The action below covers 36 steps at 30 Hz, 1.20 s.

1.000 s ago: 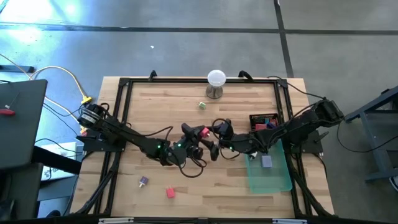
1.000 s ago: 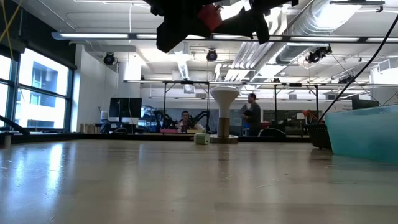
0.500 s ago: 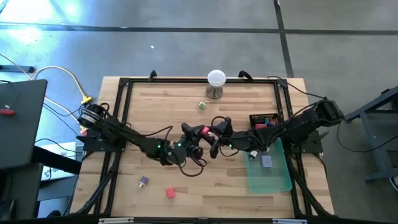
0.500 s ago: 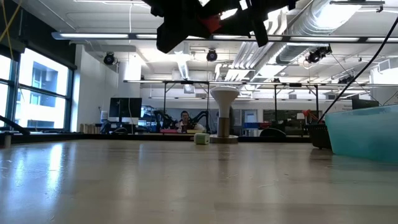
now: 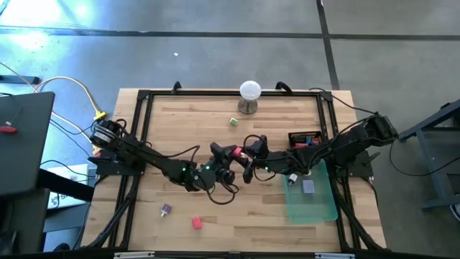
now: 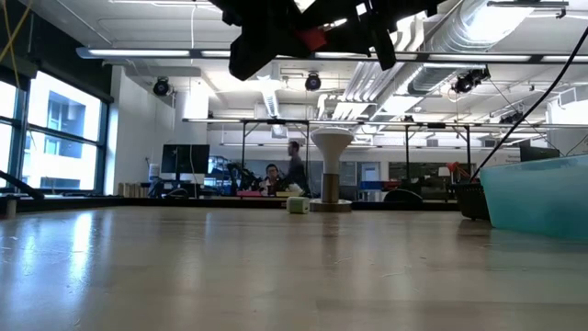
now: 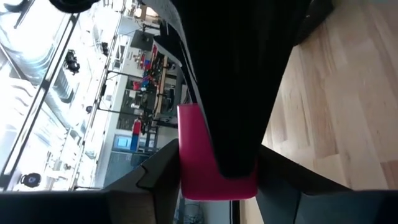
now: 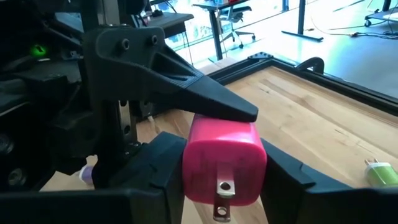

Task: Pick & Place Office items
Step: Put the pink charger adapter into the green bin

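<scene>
At the near left of the wooden table, two loose office items are seen from above: a small purple piece and, just to its right and nearer, a red piece. Further in, the left arm is stretched from the left edge toward the middle, and its left gripper is raised above the table centre. A pink block is pinched between its fingers, and in the left wrist view that pink block is seen pressed against one dark finger.

Right at the middle, the handover is caught: the right gripper is met head-on with the left one, and the same pink block is clamped between its two dark fingers, metal prongs pointing outward. So the block is held by both grippers at once, well above the tabletop; in the low view it is seen as a red patch among the dark fingers overhead.

Toward the far side, a pale green piece is lying alone on the wood, with the white ball on its metal stand behind it at the far edge.

On the right, a black box with red and blue pieces in it is placed beside the right arm. Nearer, a translucent green tray is seen with a lavender piece resting inside.
</scene>
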Available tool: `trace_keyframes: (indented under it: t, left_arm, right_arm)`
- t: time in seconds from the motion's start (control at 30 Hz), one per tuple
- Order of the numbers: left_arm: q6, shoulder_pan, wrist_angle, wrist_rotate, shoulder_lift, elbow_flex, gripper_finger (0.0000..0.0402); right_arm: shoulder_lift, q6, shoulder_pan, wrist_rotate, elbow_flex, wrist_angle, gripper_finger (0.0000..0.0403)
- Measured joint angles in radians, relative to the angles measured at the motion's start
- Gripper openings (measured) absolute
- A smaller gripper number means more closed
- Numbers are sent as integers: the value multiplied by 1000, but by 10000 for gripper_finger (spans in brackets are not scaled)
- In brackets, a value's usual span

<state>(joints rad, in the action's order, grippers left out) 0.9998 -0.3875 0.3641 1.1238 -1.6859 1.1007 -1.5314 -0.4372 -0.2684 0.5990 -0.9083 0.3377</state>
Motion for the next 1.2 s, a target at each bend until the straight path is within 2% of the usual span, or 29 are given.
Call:
trace_keyframes:
  t: [0.33, 0.57, 0.63, 0.77, 0.93, 1.03, 1.13, 1.2]
  left_arm:
    - [40, -30, 8, -10, 0, 0, 172]
    - [60, -74, 8, 27, 0, 1, 172]
    - [22, -86, 14, 18, 1, 2, 172]
    - [-101, -108, 10, -62, 4, 3, 173]
    - [-207, -117, -8, -71, 30, 3, 173]
    - [-283, -116, -80, -81, 58, 3, 173]
    - [-394, -106, -185, -156, 95, 3, 173]
    - [-486, -92, -262, -251, 124, 3, 173]
  right_arm:
    - [0, 9, 0, 14, -1, -30, 143]
    - [0, 17, 0, 53, 0, -59, 143]
    - [7, 19, -4, 91, 2, -110, 143]
    - [31, -1, -15, 156, 2, -193, 143]
    - [89, 22, -55, 150, 2, -288, 143]
    - [131, 21, -89, 127, 0, -377, 143]
    - [184, -40, -129, 134, 1, -509, 143]
    - [214, -84, -152, 136, 0, -580, 143]
